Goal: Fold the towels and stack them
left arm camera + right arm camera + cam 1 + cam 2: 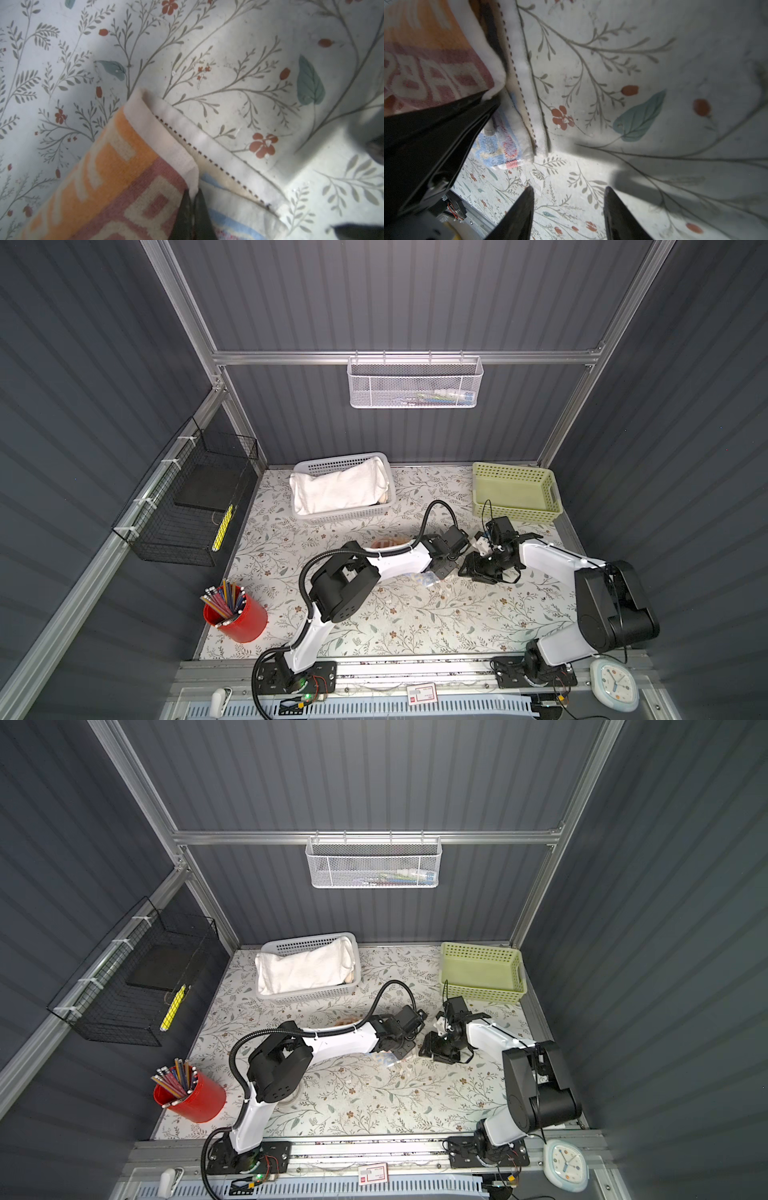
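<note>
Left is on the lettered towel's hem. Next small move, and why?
Probably bring the open right gripper onto the cream hem of the lettered towel and close. The left gripper is shut on that hem; the right holds nothing, over bare table beside it.

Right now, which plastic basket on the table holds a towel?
The white basket, stuffed with a white towel; the green basket looks empty.

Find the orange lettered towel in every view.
Both top views: lettered towel peeks from under the left arm, mid-table.
Left wrist picture: lower middle, left gripper shut on it.
Right wrist picture: upper-left corner.
Shared landmark, wrist views: red flower beside the stitched hem.
</note>
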Available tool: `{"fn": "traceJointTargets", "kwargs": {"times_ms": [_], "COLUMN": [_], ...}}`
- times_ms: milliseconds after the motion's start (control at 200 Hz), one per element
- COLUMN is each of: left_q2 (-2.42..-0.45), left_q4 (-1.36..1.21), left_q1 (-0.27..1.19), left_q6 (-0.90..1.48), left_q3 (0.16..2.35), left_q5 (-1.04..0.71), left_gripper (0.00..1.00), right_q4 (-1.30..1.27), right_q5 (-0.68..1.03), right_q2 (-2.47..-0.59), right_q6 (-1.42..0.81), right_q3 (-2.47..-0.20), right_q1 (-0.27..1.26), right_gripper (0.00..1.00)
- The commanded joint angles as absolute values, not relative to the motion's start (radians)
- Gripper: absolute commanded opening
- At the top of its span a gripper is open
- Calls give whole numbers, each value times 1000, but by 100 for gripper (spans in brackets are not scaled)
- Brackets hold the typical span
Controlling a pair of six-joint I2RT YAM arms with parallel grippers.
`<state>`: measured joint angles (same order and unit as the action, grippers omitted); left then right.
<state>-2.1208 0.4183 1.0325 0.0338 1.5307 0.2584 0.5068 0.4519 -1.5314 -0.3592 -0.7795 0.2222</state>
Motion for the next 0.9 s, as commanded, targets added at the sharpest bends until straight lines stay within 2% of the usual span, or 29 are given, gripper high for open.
{"fn": "traceJointTargets", "kwargs": {"times_ms": [0,350,605,660,750,845,895], "left_q2": [-2009,-1730,-1569,-1539,-1495,-1455,-1439], "left_q4": [394,372,360,359,351,356,371], "left_q1": [1025,1025,1019,1014,1002,982,970], "left_q6": [48,60,25,18,15,18,20], "left_q3": [1480,1326,1276,1269,1254,1252,1263], "left_q5": [265,191,145,140,132,123,121], "left_gripper": [0,0,0,0,0,0,0], "right_q4": [475,356,277,270,251,251,263], "right_q5": [486,536,564,576,606,619,611], "right_q2": [-1558,-1645,-1730,-1733,-1721,-1660,-1612], "right_q6": [-354,-371,-380,-377,-376,-376,-374], "right_q3": [-781,-806,-852,-857,-852,-838,-833], "right_q1": [221,242,270,277,285,290,290], "right_gripper": [56,56,51,47,33,9,1]}}
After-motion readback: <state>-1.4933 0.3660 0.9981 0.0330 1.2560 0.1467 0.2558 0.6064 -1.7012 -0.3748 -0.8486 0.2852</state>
